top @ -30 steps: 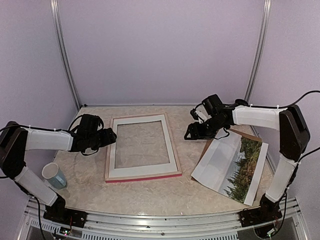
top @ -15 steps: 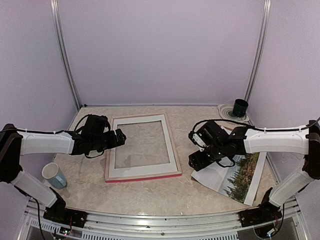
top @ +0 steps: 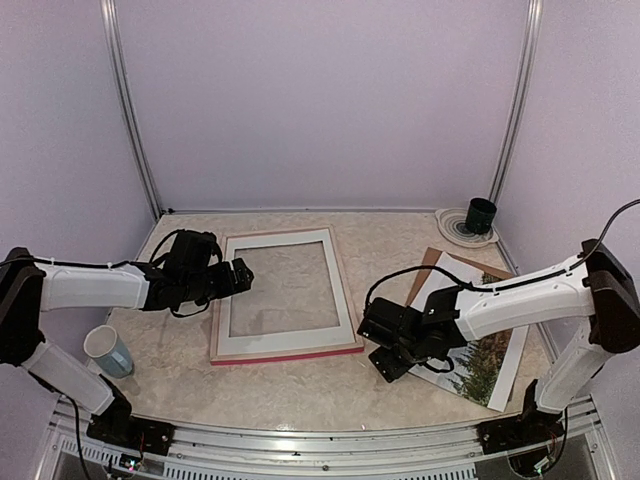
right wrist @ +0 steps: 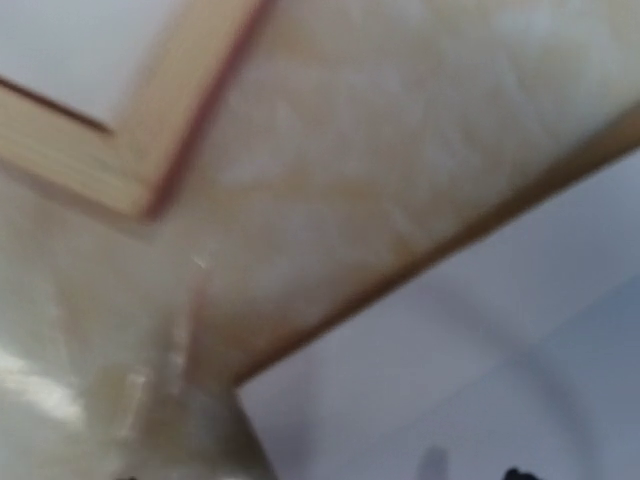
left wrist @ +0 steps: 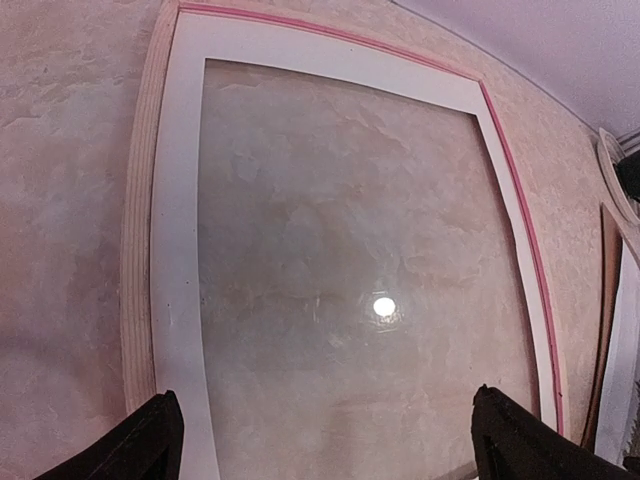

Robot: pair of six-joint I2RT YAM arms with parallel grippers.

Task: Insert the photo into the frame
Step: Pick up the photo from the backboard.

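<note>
Over frame [top: 288,354] left rail, L gripper [top: 243,277] gapes wide; R gripper [top: 388,362] by photo [top: 488,352], grip state unclear.

R hand [top: 390,365] swung down & fwd to photo's [top: 490,355] near-left corner; L hand [top: 245,277] edged over frame [top: 290,354] rim.

The left arm [top: 95,283] stretches out level toward the middle, and the left claw [top: 238,277] has its two fingers [left wrist: 150,450] spread wide apart. The right arm [top: 520,295] extends far inward and dips at the wrist, with the right claw [top: 385,362] held low (the blurred wrist view hides how its fingers stand).
</note>
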